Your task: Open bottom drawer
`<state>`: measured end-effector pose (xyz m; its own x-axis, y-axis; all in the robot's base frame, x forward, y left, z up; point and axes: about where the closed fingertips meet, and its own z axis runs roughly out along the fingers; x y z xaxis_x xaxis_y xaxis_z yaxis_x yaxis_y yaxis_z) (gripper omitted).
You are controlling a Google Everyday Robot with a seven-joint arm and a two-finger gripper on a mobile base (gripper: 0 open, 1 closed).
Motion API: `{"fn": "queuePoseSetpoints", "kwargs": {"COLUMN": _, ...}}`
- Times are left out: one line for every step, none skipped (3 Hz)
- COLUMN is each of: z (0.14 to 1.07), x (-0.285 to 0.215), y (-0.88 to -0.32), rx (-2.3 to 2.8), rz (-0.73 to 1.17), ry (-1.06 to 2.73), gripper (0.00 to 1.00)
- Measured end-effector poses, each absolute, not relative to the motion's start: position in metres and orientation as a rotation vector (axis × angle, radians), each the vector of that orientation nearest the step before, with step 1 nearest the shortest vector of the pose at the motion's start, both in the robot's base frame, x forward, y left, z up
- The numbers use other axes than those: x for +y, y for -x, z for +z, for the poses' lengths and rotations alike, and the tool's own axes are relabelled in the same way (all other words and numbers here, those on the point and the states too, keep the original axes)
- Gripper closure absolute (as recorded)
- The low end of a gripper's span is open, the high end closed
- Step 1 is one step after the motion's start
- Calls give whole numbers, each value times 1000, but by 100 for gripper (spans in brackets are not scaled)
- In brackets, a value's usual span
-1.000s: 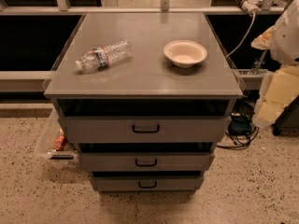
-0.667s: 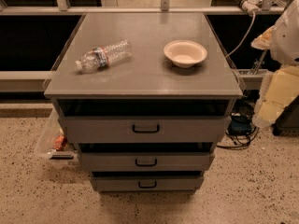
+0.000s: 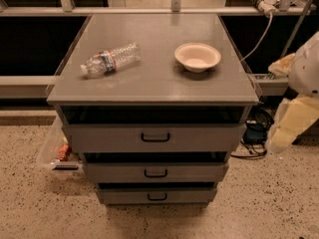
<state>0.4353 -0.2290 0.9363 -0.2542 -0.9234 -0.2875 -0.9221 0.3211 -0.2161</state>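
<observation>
The grey cabinet (image 3: 154,91) has three drawer fronts stacked under its top. The bottom drawer (image 3: 119,195) is the lowest and shortest front, with a small black loop handle (image 3: 157,196). It sits pushed in, with only a thin dark gap above it. My gripper (image 3: 294,118) shows as a blurred white and cream shape at the right edge, beside the cabinet at about top-drawer height. It is well apart from the bottom drawer and touches nothing I can see.
A plastic water bottle (image 3: 110,59) lies on the cabinet top at left and a beige bowl (image 3: 197,57) stands at right. A clear plastic bin (image 3: 56,152) sits on the floor at left. Black cables (image 3: 255,133) lie on the floor at right.
</observation>
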Motion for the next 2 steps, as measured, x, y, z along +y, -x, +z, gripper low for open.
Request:
{"fn": "queuePoseSetpoints", "kwargs": {"z": 850, "x": -233, "y": -420, "rx": 2238, "rz": 237, "ry": 1524, "gripper": 0}}
{"fn": "queuePoseSetpoints", "kwargs": {"z": 762, "x": -242, "y": -424, "rx": 2276, "rz": 432, "ry": 1335, "gripper": 0}}
